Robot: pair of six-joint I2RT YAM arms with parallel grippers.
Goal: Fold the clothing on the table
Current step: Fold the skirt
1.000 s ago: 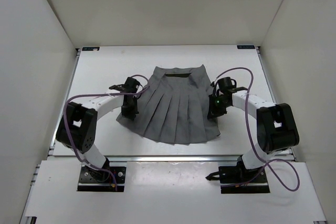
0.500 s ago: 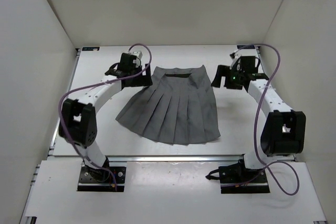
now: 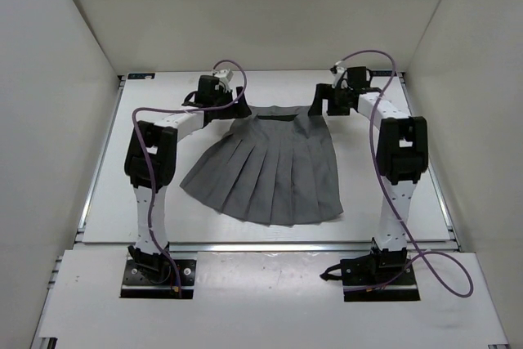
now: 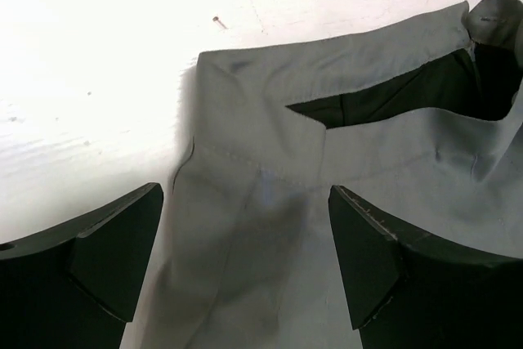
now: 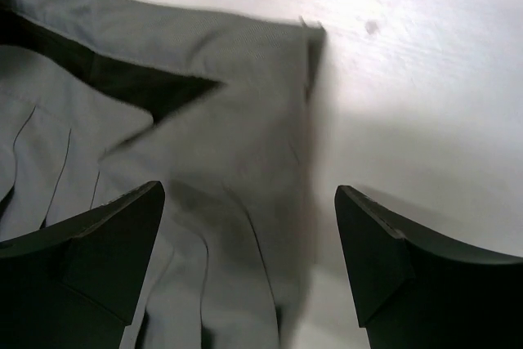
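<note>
Hem cropped in wrist views, waistband gap perhaps lining, grey pleated skirt (image 3: 270, 173) flat on table (image 3: 359, 190), left fingers (image 4: 118, 239), right fingers (image 5: 114, 239) spread apart.

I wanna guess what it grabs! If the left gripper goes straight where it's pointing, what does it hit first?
Probably the waistband corner of the grey skirt. The open left gripper points down with that fabric between its fingers, and the white table lies beneath. How high it hovers is unclear.

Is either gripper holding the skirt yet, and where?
Nothing is held. The left gripper and right gripper are both open, one over each waistband corner of the skirt.
</note>
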